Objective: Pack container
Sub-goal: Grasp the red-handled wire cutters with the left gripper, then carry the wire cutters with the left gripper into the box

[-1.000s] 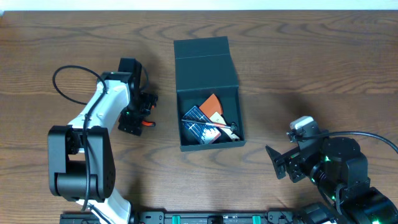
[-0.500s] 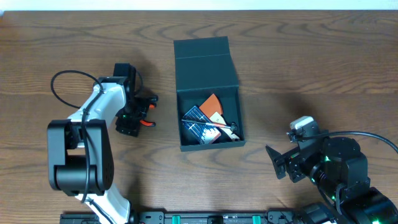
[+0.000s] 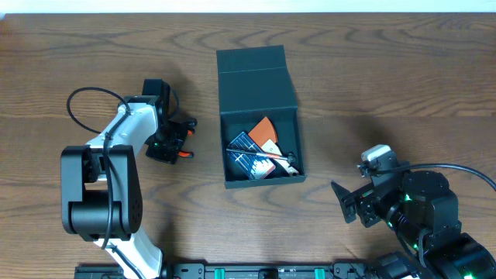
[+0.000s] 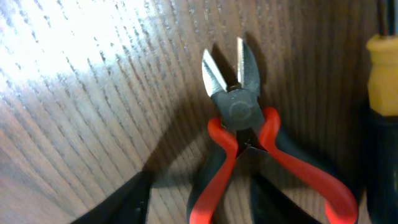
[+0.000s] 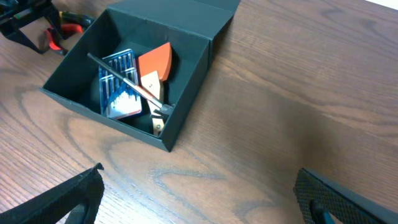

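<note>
The dark teal-black container [image 3: 256, 77] stands open at the table's centre, lid flap folded back. Inside lie an orange piece [image 3: 263, 128], a blue tool set [image 3: 246, 151] and a thin metal tool [image 3: 271, 157]. It also shows in the right wrist view [image 5: 189, 87]. Red-handled cutters [image 4: 239, 115] lie on the table left of the container. My left gripper [image 4: 196, 211] is open and low over them, with its fingers [image 4: 118, 202] on either side of the left handle. In the overhead view it [image 3: 172, 142] covers most of the cutters [image 3: 183, 154]. My right gripper [image 5: 199, 211] is open and empty, front right of the container.
A tool with a yellow and black handle [image 4: 382, 81] lies just behind the cutters. Bare wood table [image 3: 387, 93] surrounds the container. The left arm's cable [image 3: 77, 105] loops at the left.
My left gripper has moved down a little over the cutters. The right arm and the container's contents have not moved.
</note>
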Action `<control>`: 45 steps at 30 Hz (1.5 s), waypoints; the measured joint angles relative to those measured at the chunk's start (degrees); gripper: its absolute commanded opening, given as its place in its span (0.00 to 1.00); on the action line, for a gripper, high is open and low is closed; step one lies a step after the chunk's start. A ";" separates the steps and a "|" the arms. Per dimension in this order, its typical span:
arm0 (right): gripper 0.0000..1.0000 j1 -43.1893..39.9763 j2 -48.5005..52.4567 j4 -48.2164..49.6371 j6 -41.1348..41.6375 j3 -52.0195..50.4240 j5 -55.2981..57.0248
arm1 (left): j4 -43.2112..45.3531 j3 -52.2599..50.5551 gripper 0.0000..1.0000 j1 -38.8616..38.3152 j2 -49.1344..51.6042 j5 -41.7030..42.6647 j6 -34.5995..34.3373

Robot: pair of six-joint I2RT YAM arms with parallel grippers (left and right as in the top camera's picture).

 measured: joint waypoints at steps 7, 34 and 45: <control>0.99 0.00 0.00 -0.02 -0.02 0.00 0.02 | 0.04 0.00 0.21 0.00 0.02 0.35 0.04; 0.99 0.00 0.00 -0.02 -0.02 0.00 0.00 | -0.28 -0.22 0.07 0.00 -8.70 0.98 0.22; 0.99 0.00 0.00 -0.02 -0.02 0.00 0.00 | -0.09 -0.24 0.07 -8.00 -22.05 0.76 -0.33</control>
